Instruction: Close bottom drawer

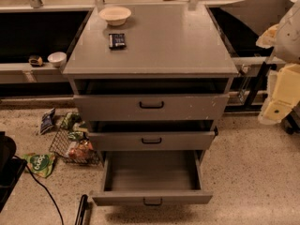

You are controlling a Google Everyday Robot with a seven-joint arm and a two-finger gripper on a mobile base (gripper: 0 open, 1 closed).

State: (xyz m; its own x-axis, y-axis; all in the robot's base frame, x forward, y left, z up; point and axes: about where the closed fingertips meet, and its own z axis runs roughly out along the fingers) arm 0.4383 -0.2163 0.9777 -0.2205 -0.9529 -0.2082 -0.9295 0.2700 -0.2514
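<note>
Nearest the camera, the bottom drawer (152,177) stands pulled far out of the grey cabinet (150,46) towards the near side, with its floor bare. Its slim front panel runs left to right, which is its long axis. The panel faces the near side squarely, with no visible skew, and carries the small black handle (153,201) at its centre. The drawer would travel at right angles to that, from near to far. Left of it on the speckled floor lie a green packet (40,163) and a wire basket (75,146) of snacks, just beside the cabinet but off the drawer's path. Above and farther back, the middle drawer (151,139) and the top drawer (151,107) each sit a little open. The gripper (276,106) hangs at the right edge, well apart from the cabinet and about level with the top drawer. Whether it is open or closed I cannot tell. The closing push looks not yet begun, so this seems to be the approach step. The next move calls for bringing the gripper down and leftward to the near side of the front panel. It should then press near the centre, straight towards the far side, so the drawer does not rack on its runners. Farthest back, a bowl (115,15) and a dark packet (117,40) rest on the cabinet top.
</note>
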